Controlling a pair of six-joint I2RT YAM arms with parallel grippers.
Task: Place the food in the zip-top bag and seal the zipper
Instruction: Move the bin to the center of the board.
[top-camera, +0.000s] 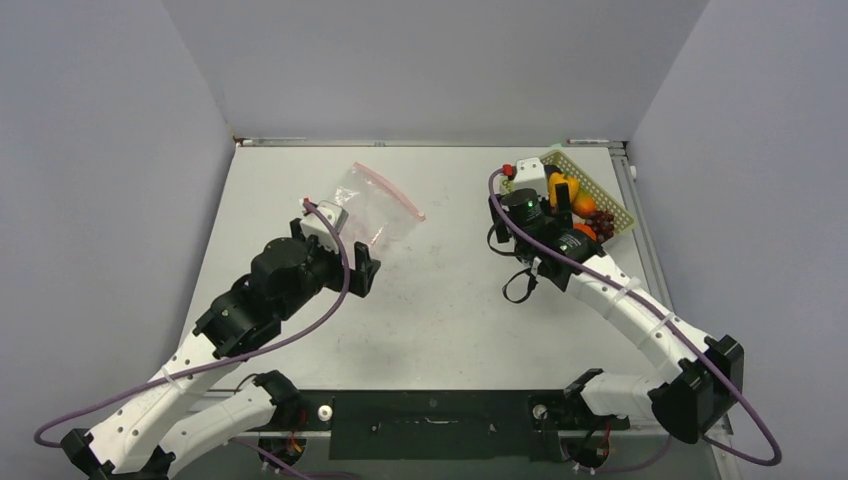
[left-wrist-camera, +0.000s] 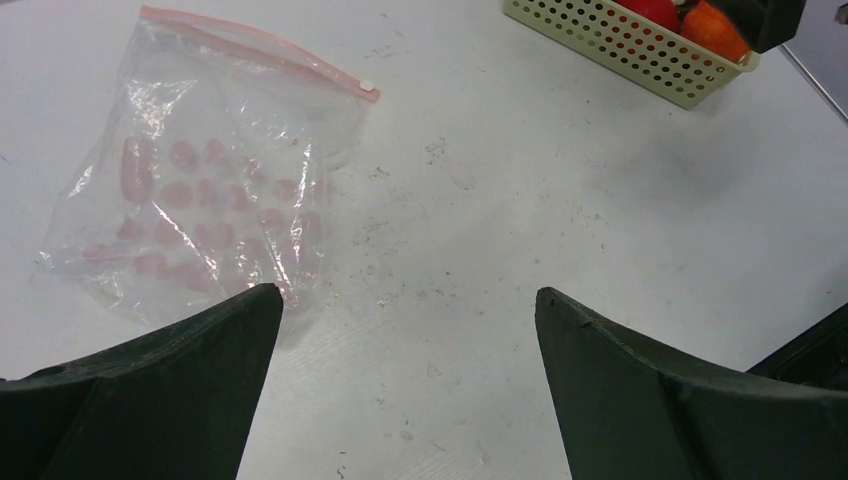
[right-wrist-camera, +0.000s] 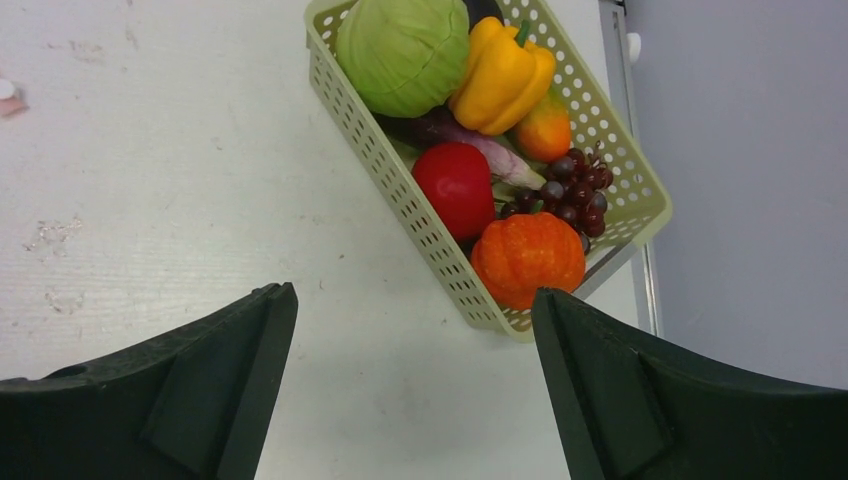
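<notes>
At the far right, your right gripper (right-wrist-camera: 410, 300) hangs wide open and empty by the mesh basket (right-wrist-camera: 372, 160). Drop onto the red tomato (right-wrist-camera: 458, 187) inside, clear of the rim. Left gripper (left-wrist-camera: 410, 300), open and empty too, sits beside the flat zip-top bag (left-wrist-camera: 200, 190).

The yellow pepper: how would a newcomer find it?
Go to the table's far right corner, where a pale mesh basket sits. The yellow pepper lies in it beside a round green piece; it alone is bright yellow, lobed, with a green stem.
</notes>
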